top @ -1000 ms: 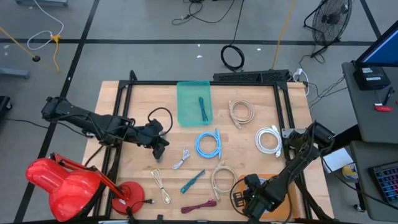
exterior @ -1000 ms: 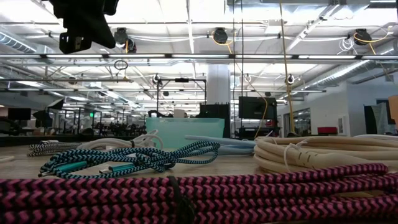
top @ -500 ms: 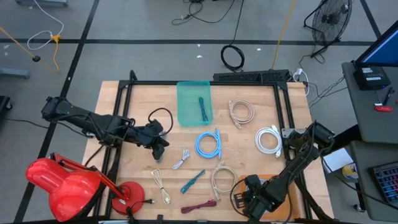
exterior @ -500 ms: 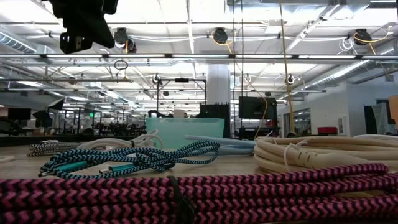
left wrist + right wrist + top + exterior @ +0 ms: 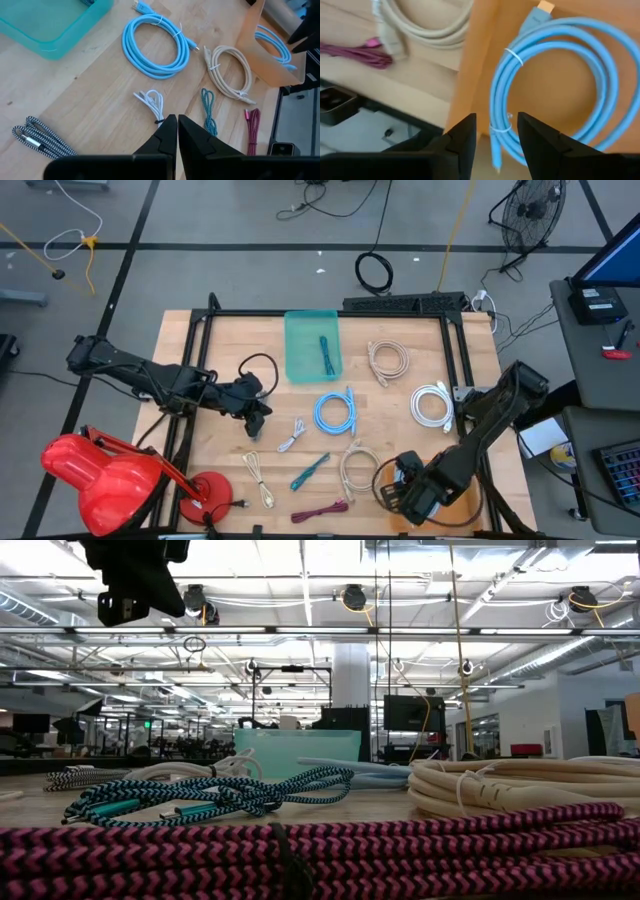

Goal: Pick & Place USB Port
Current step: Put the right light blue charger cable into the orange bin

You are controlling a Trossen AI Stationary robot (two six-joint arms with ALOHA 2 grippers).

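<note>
1. From my remote seat, the right gripper (image 5: 495,137) is hanging right over the orange bin (image 5: 480,65) at the near right corner of the table (image 5: 220,470). Its two fingers (image 5: 465,135) are spread with a clear gap and nothing is pinched between them.
2. The task's thing here looks like the light blue coiled cable (image 5: 555,85), lying flat on the bin floor just under those fingers, tied with a white band, with an orange-tipped plug sticking off the coil. Not gripped by anything.
3. The left gripper (image 5: 177,132) hovers over the left-middle of the table, fingers pressed together and holding nothing.
4. Below it sits a small white cable (image 5: 152,102), and a black-and-white braided cable (image 5: 42,137) lies off to one side.
5. Middle of the table: a bigger blue cable coil (image 5: 335,412), a beige coil (image 5: 353,468) near the orange bin, a teal braided cable (image 5: 310,471), and a magenta braided cable (image 5: 320,510) at the near edge.
6. Far side: a teal tray (image 5: 311,346) with a teal cable inside it, plus a cream coil (image 5: 388,361) and a white coil (image 5: 432,405) to the right.
7. A red lamp (image 5: 95,475) sits at the near left corner.
</note>
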